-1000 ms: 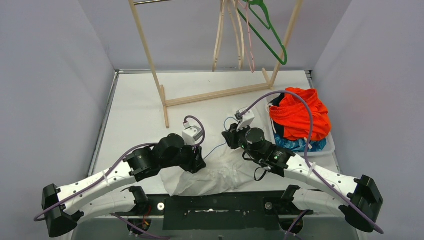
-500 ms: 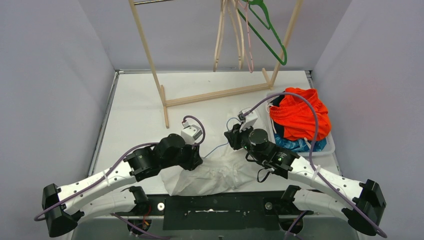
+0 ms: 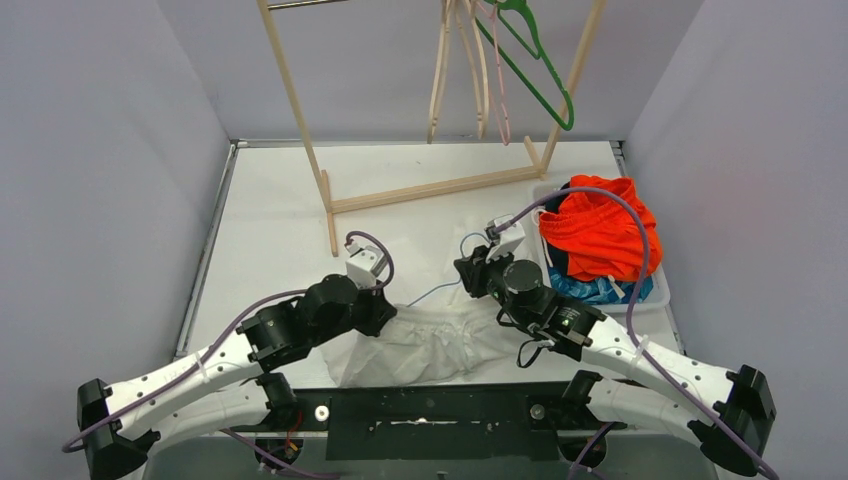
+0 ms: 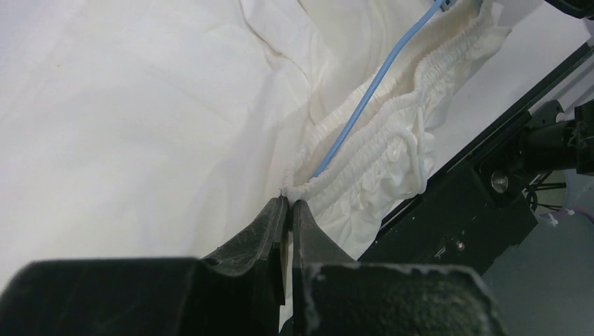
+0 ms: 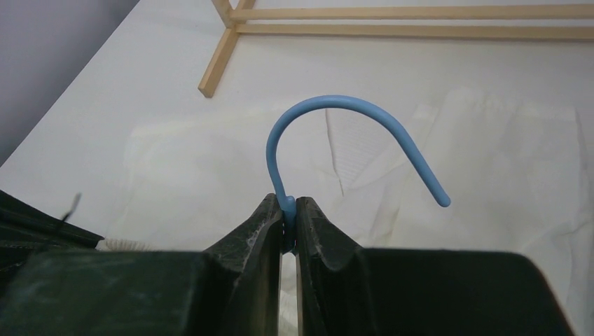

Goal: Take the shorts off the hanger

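Note:
The white shorts (image 3: pixel 420 345) lie crumpled on the table by its near edge, still threaded on a thin blue hanger (image 3: pixel 435 292). In the left wrist view my left gripper (image 4: pixel 289 203) is shut on the gathered waistband of the white shorts (image 4: pixel 392 154), with the blue hanger arm (image 4: pixel 364 105) running through it. In the right wrist view my right gripper (image 5: pixel 288 210) is shut on the neck of the blue hanger, just below its hook (image 5: pixel 336 105). From above, the left gripper (image 3: pixel 388 312) and right gripper (image 3: pixel 468 283) sit at either end of the waistband.
A wooden rack (image 3: pixel 330 200) stands at the back of the table, with a green hanger (image 3: pixel 535 70) and pale hangers (image 3: pixel 470 60) hanging from it. A clear bin (image 3: pixel 660 290) at the right holds orange shorts (image 3: pixel 600 235) over blue leaf-patterned ones (image 3: pixel 585 290).
My left gripper has shut on the waistband and drawn back to the left, stretching the shorts flatter. The right arm has shifted slightly right with the hanger.

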Controlling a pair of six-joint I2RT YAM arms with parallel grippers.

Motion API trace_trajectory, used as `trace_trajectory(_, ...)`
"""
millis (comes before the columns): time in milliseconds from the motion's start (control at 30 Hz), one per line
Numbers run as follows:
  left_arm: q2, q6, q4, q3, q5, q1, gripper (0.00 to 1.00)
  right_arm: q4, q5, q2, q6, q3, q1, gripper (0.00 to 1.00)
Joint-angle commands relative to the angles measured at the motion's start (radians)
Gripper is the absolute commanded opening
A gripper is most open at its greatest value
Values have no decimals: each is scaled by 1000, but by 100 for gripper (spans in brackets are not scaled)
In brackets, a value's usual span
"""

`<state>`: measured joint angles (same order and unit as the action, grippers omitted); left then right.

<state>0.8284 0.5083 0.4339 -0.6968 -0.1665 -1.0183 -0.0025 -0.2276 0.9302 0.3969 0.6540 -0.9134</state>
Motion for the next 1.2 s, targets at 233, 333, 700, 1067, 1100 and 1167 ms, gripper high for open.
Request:
trace_trajectory(233,-97,146,192,-14,-391,1,0,-13,-309,-78,110,5,5,0)
trace_trajectory(333,-123,214,258,-10,-466,1,0,29,-341,-138,129,-38,5,0)
trace_trajectory(700,-155,162,180,35,-373,1,0,45,-306,-152,156,-57,19,0)
trace_trajectory(1067,-97,52,42,20,-157,1,57,30,-177,-19,109,13,21,0)
trace_trajectory(1100,-90,48,47,15,-148,1,59,30,-167,-17,103,15,21,0)
trace_trajectory(1167,-77,38,50,13,-132,1,61,39,-129,-19,81,15,21,0)
